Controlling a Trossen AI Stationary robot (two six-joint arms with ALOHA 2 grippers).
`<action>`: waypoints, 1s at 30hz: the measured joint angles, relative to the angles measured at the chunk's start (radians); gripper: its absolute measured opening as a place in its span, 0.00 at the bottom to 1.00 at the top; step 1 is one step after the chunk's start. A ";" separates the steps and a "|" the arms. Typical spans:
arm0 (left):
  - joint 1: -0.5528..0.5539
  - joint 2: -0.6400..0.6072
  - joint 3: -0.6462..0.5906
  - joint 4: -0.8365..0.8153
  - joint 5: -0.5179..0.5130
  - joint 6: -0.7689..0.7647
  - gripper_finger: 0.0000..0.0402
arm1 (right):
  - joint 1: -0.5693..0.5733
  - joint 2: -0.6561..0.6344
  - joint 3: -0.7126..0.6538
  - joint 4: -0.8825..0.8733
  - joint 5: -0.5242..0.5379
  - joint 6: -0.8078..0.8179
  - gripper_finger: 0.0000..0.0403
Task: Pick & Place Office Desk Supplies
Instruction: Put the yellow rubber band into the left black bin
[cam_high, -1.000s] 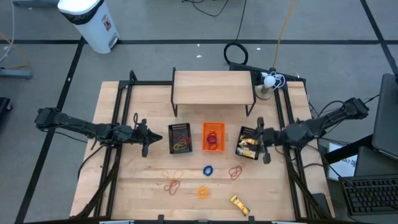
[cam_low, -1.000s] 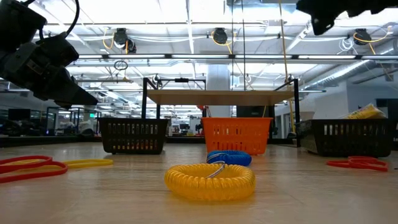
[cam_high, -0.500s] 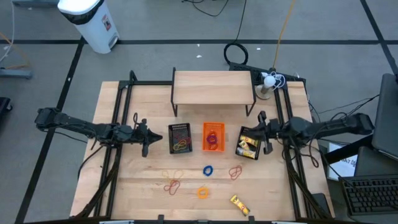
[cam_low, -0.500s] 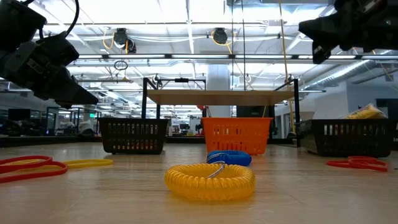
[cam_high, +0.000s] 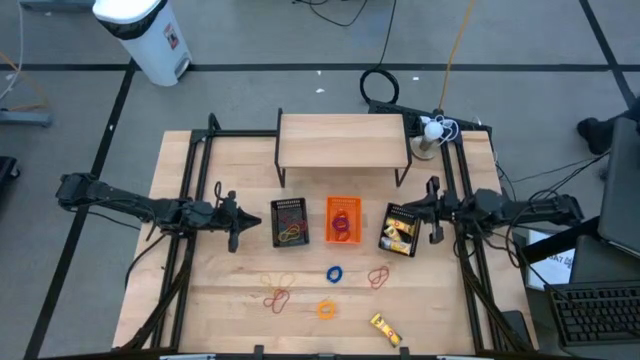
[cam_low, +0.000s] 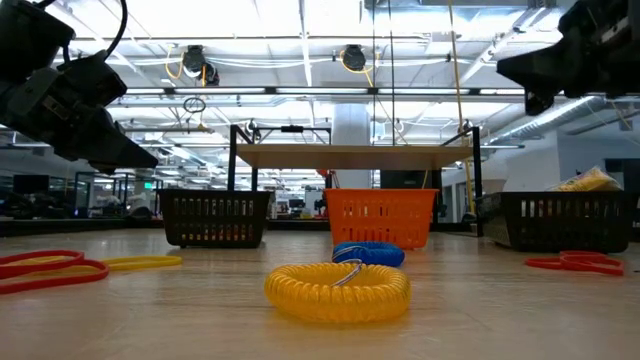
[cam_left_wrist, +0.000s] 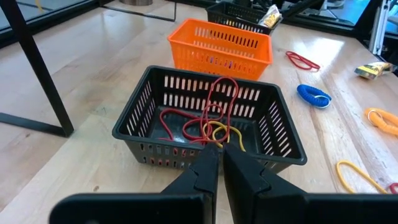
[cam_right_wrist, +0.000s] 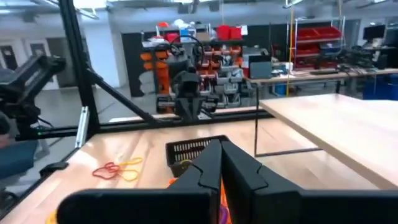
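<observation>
Loose supplies lie on the near half of the table: a blue ring (cam_high: 334, 273), an orange ring (cam_high: 327, 309), red and orange rubber bands (cam_high: 277, 296), a red band (cam_high: 378, 277) and a yellow oblong piece (cam_high: 386, 329). My left gripper (cam_high: 240, 221) is shut and empty, hovering just left of the left black mesh tray (cam_high: 290, 222); its fingertips (cam_left_wrist: 221, 152) point at that tray's near wall. My right gripper (cam_high: 425, 212) is shut and empty, raised above the table beside the right black mesh tray (cam_high: 400, 230), pointing across the table toward the left arm (cam_right_wrist: 186, 93).
The left mesh tray holds red and yellow rubber bands (cam_left_wrist: 211, 121). An orange tray (cam_high: 343, 220) with red rings stands between the two black trays. The right tray holds yellow pieces. A wooden shelf (cam_high: 343, 140) stands on legs at the far middle; black frame rails run along both sides.
My right gripper has drawn back from over the right mesh tray toward the table's right edge and has sunk lower, its fingers tipping up to about level. The left arm and the supplies have kept still.
</observation>
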 joint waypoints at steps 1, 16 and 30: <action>0.000 0.000 0.000 0.001 -0.001 0.003 0.06 | 0.000 -0.013 -0.021 0.018 -0.015 -0.002 0.00; 0.001 0.000 0.000 0.075 -0.089 0.037 0.06 | 0.002 -0.032 -0.096 0.071 -0.039 0.016 0.01; 0.001 0.000 0.000 0.135 -0.177 0.109 0.06 | 0.002 -0.031 -0.098 0.081 -0.036 -0.115 0.00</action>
